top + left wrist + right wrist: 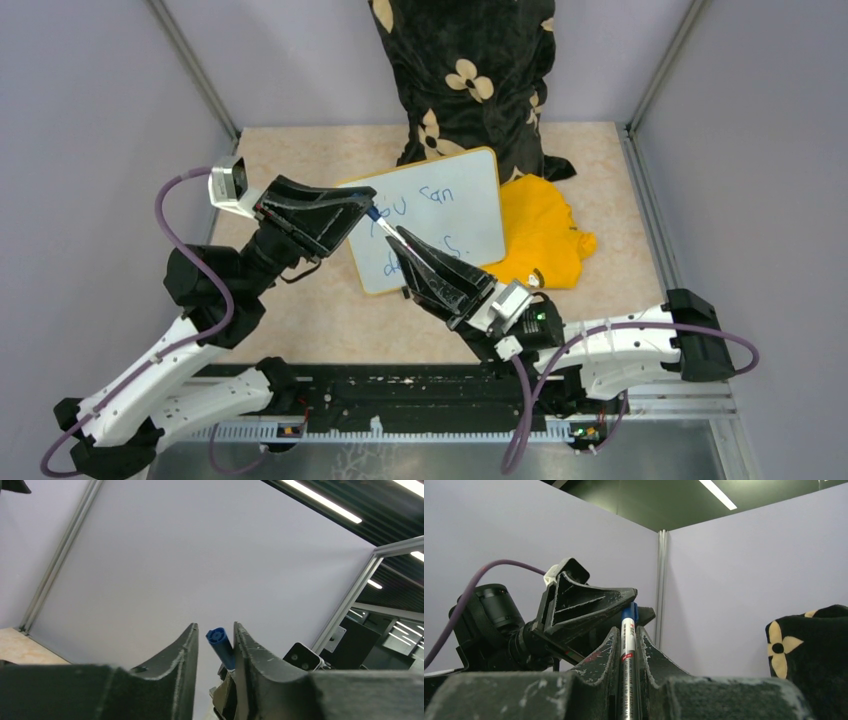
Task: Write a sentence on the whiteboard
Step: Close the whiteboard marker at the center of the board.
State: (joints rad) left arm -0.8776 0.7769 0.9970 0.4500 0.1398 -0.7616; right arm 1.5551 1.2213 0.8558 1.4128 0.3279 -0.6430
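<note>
Judged close to finished. On the small glossy white whiteboard (455,185) with rounded corners and a thin yellowish frame, lying slantwise toward the far edge of the beige marbled table (300,320), roughly midway between its left and right edges: a blue handwritten sentence (422,200) in two lines. Readable in the upper line: "you can". In the lower line, only a "d" at the start and "s." at the end; the middle covered by the right claw (402,238). No call apparent for more words, so probably only capping or putting away the pen left to do, though not certain with part of the line hidden.

Pressed tight in the right claw: a white-barrelled marker (628,655) with a blue end (629,612), upright between the fingers in the right wrist view. Around that blue end, the left claw (214,630) half spread: touching or nearly touching one finger, with a visible gap to the other, so not clamped as seen.

On the marker barrel: a red band and fine print, too small to read. No brand legible anywhere.

Just beside the whiteboard's right edge, a crumpled yellow cloth (540,235). Behind the board, at the table's far edge, a black fabric bag with cream flowers (465,80).
</note>
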